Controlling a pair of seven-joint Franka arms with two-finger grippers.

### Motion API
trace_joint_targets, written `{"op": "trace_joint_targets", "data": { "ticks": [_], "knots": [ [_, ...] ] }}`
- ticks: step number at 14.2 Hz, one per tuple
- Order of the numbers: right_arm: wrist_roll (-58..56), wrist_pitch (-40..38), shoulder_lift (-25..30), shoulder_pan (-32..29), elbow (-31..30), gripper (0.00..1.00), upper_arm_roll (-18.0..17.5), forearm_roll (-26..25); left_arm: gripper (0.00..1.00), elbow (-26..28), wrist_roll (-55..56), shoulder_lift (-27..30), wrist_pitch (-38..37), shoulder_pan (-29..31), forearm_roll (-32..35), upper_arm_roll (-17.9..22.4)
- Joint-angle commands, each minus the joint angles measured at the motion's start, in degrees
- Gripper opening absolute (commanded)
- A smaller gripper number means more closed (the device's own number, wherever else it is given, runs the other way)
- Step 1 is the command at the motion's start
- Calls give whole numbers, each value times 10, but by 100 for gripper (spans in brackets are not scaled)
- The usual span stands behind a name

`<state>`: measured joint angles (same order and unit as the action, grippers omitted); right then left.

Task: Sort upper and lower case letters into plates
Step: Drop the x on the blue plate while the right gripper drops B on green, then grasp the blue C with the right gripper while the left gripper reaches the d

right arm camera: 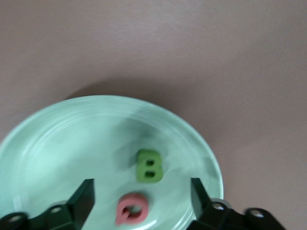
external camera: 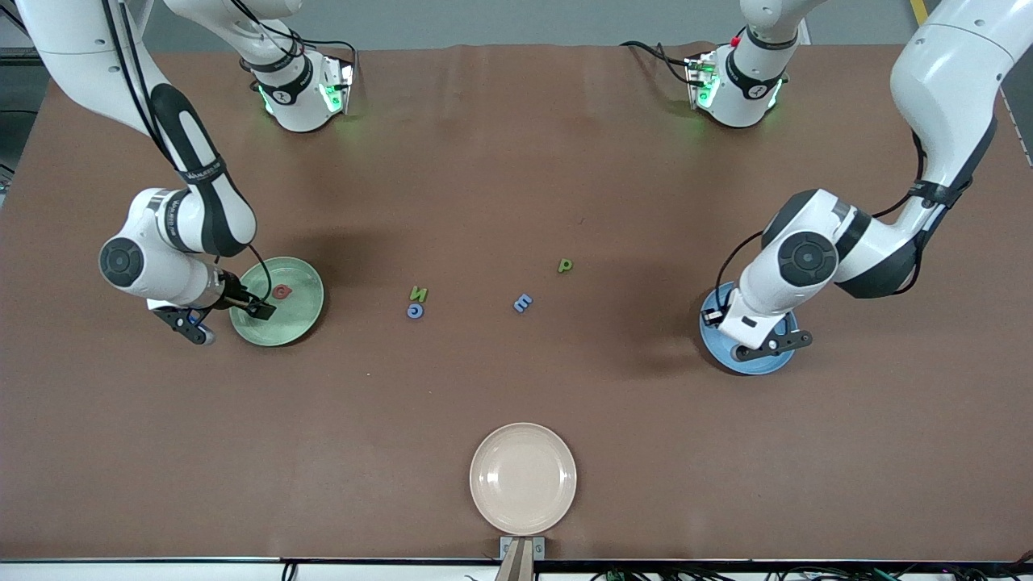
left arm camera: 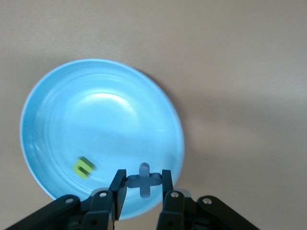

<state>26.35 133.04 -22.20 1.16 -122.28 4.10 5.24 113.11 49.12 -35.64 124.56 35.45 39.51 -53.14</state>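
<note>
Nearest my front camera I see the cream plate (external camera: 523, 478) at the table edge, nothing in it.

Next up, the left gripper (left arm camera: 142, 184) hangs over the blue plate (external camera: 713, 349) at the left arm's end of the table. From the left wrist view its fingers (left arm camera: 118, 186) are clenched on a pale blue cross-shaped letter (left arm camera: 143, 180), held above the plate's rim. A green-yellow letter (left arm camera: 83, 167) lies in the blue plate (left arm camera: 96, 124); I can't read which letter.

The right gripper (right arm camera: 142, 199) is over the pale green plate (external camera: 300, 323) at the right arm's end of the table. Its fingers (right arm camera: 82, 199) are spread wide, released, nothing between them. In the right wrist view a green B (right arm camera: 149, 166) and a pink letter (right arm camera: 131, 209) sit in the pale green plate (right arm camera: 62, 143), the two just beside each other. The front camera only shows me the pink letter (external camera: 281, 291); the arm covers the rest.

Loose letters on the brown table (external camera: 516, 161), between the two plates: blue round letter (external camera: 415, 310), with a green N (external camera: 418, 294) touching it, slightly farther from the camera. A blue E (external camera: 523, 303) is near the middle. A green p (external camera: 565, 265) is farthest from the camera, toward the left arm's end.
</note>
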Motion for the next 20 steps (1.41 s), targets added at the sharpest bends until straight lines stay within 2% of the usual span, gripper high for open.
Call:
{"op": "trace_joint_targets", "data": {
  "ticks": [1, 4, 8, 11, 14, 16, 18, 19, 20],
  "knots": [
    [26, -112, 13, 19, 83, 100, -6, -4, 13, 57, -10, 10, 38, 32, 47, -12],
    [92, -112, 13, 87, 97, 100, -6, -2, 13, 77, -9, -9, 67, 47, 79, -10],
    [163, -26, -8, 206, 99, 100, -6, 3, 15, 84, -10, -23, 67, 51, 100, -7],
    [198, 48, -45, 262, 99, 100, -7, 4, 15, 84, -9, -36, 68, 55, 115, -6],
    [215, 89, -71, 299, 98, 100, -6, 3, 16, 84, -8, -41, 68, 53, 123, 2],
    [216, 100, -79, 312, 97, 97, -6, 3, 31, 82, -7, -38, 68, 53, 123, 2],
    [215, 112, -89, 317, 98, 94, -6, -3, 66, 77, -2, -30, 67, 54, 123, 0],
    [212, 122, -95, 317, 98, 93, -6, -6, 99, 75, -2, -27, 67, 54, 122, -5],
    [210, 135, -104, 317, 98, 93, -6, -6, 100, 68, -1, -25, 65, 54, 118, -14]
  ]
}}
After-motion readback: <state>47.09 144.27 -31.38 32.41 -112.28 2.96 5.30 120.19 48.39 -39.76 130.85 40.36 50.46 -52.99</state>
